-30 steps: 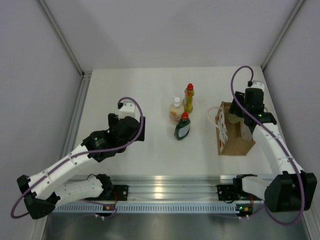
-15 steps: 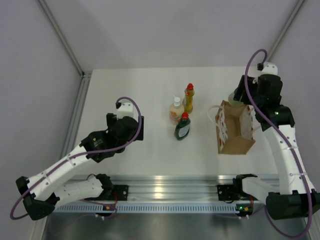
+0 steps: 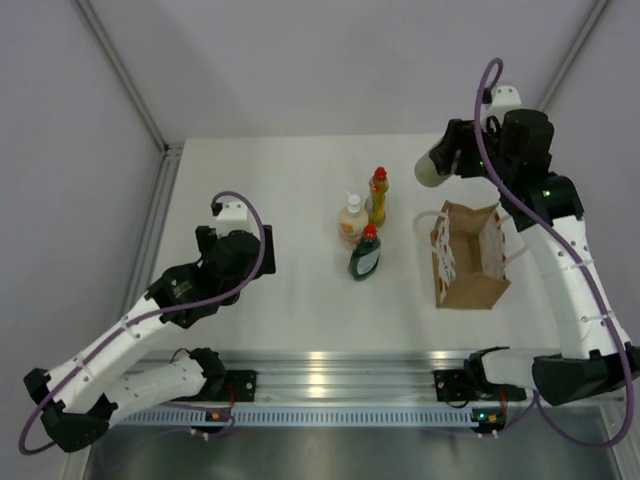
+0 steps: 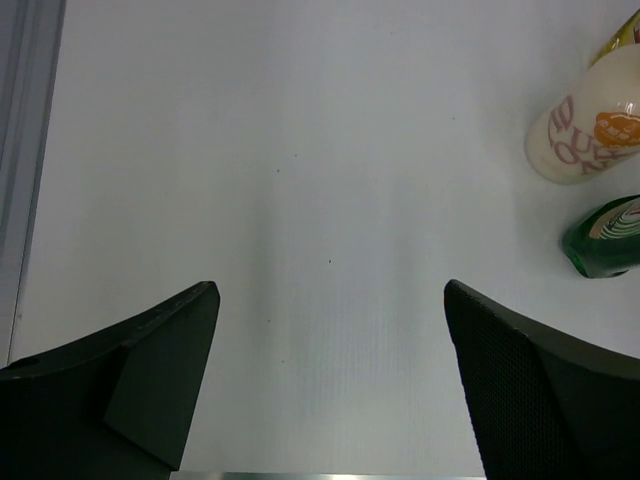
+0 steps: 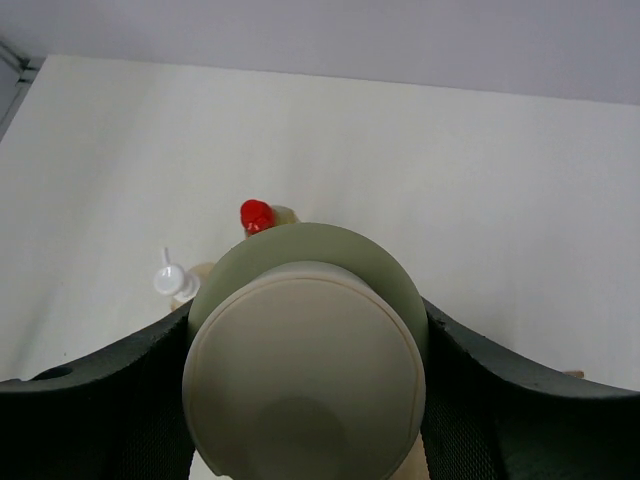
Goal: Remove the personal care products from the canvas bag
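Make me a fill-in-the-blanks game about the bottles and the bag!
1. The right gripper holds ____ bottle, the plain cream bottle.
2. ____ bottles stand on the table, left of the canvas bag.
3. The dark green bottle has a ____ cap.
4. The left gripper holds ____.
Missing words: one, Three, red, nothing.

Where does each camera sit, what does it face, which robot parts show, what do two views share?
Top external: overhead behind the bases, facing the white table; both arms.
Left wrist: faces the table; open left gripper.
Right wrist: faces across the table; right gripper clamps the plain cream white-capped bottle.
All share the cream pump bottle.
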